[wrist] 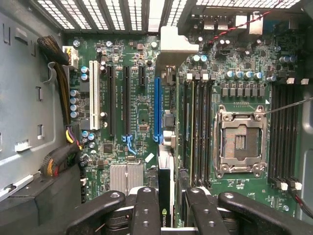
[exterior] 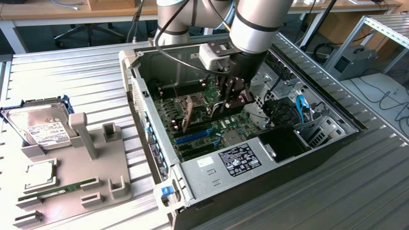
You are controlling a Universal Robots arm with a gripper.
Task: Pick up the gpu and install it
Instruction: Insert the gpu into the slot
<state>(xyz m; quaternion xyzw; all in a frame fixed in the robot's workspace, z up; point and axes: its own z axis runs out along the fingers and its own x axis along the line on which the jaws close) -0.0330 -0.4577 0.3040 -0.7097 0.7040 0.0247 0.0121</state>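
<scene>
Gripper (wrist: 166,210) is clamped on the gpu (wrist: 165,188), hanging edge-on just above the blue PCIe slot (wrist: 157,110). My guess: if it's tilted or offset, it'll jam against the motherboard (wrist: 142,117).

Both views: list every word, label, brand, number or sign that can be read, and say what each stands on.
No text can be quoted letter for letter.
gpu: a small pale logo mark, no letters legible.
Power supply label: print and symbols too small to read.
Hard drive label: too small to read.
Motherboard: white print by the slots, too small to read.
</scene>
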